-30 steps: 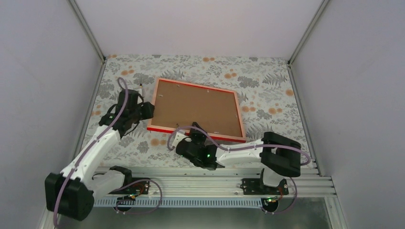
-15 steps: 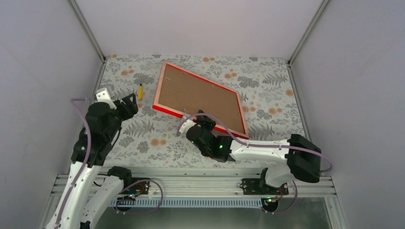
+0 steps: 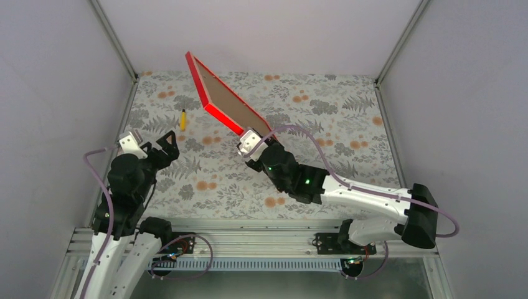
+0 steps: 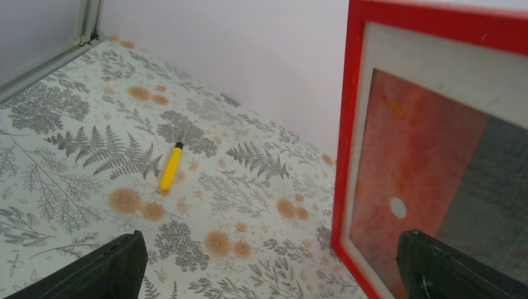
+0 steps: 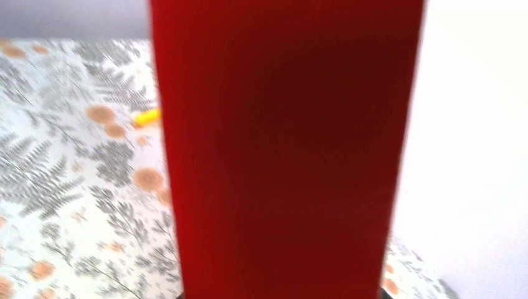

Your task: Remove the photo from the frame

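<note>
Grey-walled enclosure; tabletop [image 3: 348, 124] covered in a fern-and-flower print cloth.

The frame [image 3: 224, 99] is tilted steeply on edge above the middle of the tabletop. Its brown backing shows in the top view, and its glazed face is turned toward the left arm. The photo [image 4: 423, 187] sits inside it, white border and small white sun visible. Removal not yet begun.

Right pincer [image 3: 249, 142] is pressed together on the frame's lower near edge and carries it alone. Left pincer [image 3: 151, 142] is spread wide, holding nothing, well apart from the frame. A yellow tool [image 4: 170, 168] lies flat between the frame and the left wall.

Step in hand, as I judge it: turning the frame over to bring its picture side up. The next move likely calls for the right pincer to finish turning the frame over, then let go of it.

Writing, brands, labels: none readable in any view.
</note>
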Robot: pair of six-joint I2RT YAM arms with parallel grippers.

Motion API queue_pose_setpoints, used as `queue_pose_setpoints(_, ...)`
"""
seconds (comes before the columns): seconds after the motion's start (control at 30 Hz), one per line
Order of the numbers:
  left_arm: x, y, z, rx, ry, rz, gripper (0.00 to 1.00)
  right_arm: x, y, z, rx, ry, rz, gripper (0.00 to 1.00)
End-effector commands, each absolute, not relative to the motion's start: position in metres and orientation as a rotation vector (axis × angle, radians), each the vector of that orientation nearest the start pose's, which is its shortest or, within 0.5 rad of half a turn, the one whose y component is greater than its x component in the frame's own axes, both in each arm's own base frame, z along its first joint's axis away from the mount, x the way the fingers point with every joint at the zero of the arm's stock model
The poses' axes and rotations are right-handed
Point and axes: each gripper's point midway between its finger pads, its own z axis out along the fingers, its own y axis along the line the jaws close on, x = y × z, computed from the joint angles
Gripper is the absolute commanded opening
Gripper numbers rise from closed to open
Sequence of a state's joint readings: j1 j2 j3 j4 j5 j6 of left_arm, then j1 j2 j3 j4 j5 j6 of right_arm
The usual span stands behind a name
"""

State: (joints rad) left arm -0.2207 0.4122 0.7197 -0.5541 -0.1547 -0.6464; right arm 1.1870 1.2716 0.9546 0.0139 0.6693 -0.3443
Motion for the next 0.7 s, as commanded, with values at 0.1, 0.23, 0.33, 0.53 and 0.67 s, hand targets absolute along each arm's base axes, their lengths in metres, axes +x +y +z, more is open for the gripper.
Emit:
queue_pose_setpoints(0.1, 0.232, -0.031, 0.293, -0.478, 1.744, -0.529, 1.0, 0.228, 0.344, 0.38, -0.651, 1.455, 0.487, 0.04)
queue_pose_setpoints(0.23, 0.234, -0.036, 0.287, -0.467, 1.763, -0.548, 1.0, 0.23, 0.34, 0.393, -0.554, 1.46, 0.635, 0.04)
queue_pose_setpoints(0.33, 0.235, -0.038, 0.284, -0.461, 1.78, -0.552, 1.0, 0.237, 0.33, 0.397, -0.444, 1.476, 0.763, 0.04)
queue_pose_setpoints(0.53, 0.236, -0.041, 0.281, -0.46, 1.816, -0.557, 1.0, 0.272, 0.291, 0.365, -0.1, 1.6, 0.907, 0.04)
queue_pose_setpoints(0.67, 0.237, -0.044, 0.274, -0.464, 1.851, -0.565, 1.0, 0.289, 0.258, 0.321, 0.209, 1.673, 1.002, 0.04)
